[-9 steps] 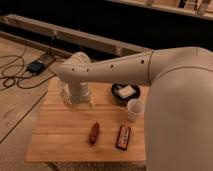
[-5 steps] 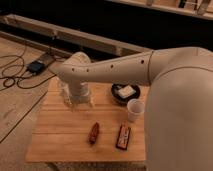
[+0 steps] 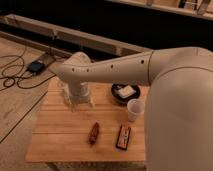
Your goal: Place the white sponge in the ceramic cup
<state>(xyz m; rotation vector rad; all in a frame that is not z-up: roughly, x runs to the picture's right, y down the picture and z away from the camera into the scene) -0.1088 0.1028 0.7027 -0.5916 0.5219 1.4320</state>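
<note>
The white sponge (image 3: 127, 92) lies in the dark round bowl (image 3: 118, 96) at the back right of the wooden table (image 3: 60, 135). The ceramic cup (image 3: 134, 109) stands upright just in front of the bowl, near the table's right edge. My gripper (image 3: 80, 102) hangs over the back left of the table, well left of the bowl and cup, with pale fingers pointing down at the tabletop. My white arm (image 3: 115, 70) stretches across the view above the bowl.
A brown-red oblong item (image 3: 94, 133) lies at front center. A black-and-red rectangular item (image 3: 123, 137) lies to its right. A pale bottle-like thing (image 3: 63, 91) stands behind the gripper. Cables and a dark box (image 3: 36, 66) lie on the floor to the left.
</note>
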